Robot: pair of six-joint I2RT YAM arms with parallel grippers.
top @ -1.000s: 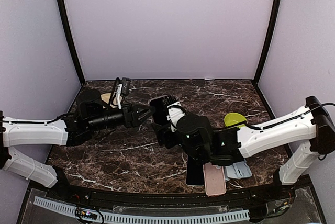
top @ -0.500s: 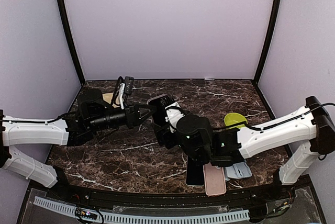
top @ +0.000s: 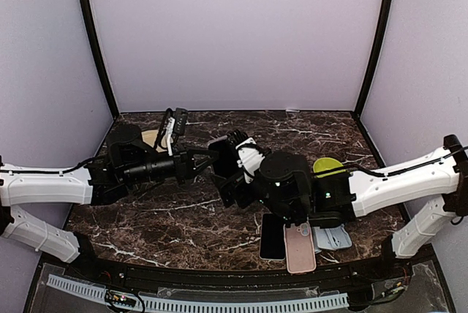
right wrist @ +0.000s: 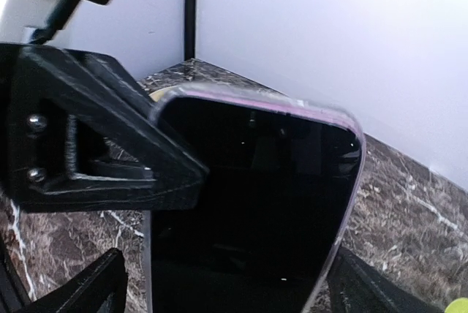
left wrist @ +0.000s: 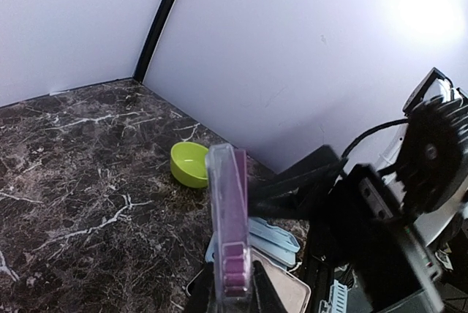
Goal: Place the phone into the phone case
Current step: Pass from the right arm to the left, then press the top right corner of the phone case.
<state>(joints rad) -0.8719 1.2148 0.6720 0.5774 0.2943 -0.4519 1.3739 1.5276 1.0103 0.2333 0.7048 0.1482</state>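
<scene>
my left fingers (left wrist: 265, 297) are pinched tight on the phone (left wrist: 228, 218), holding it on edge in the air above the tabletop (left wrist: 88, 181), between my two arms. a clear phone case (right wrist: 292, 106) with a pinkish rim wraps its sides, and the black screen faces my right wrist camera. my right fingers (right wrist: 80, 291) are spread wide, one on each side of the phone's lower end; i cannot tell if they touch it. on the tabletop a green bowl (left wrist: 189, 164) sits off to the right, with a pink slab (top: 300, 247) and pale blue cases (top: 333, 237) near the front edge.
</scene>
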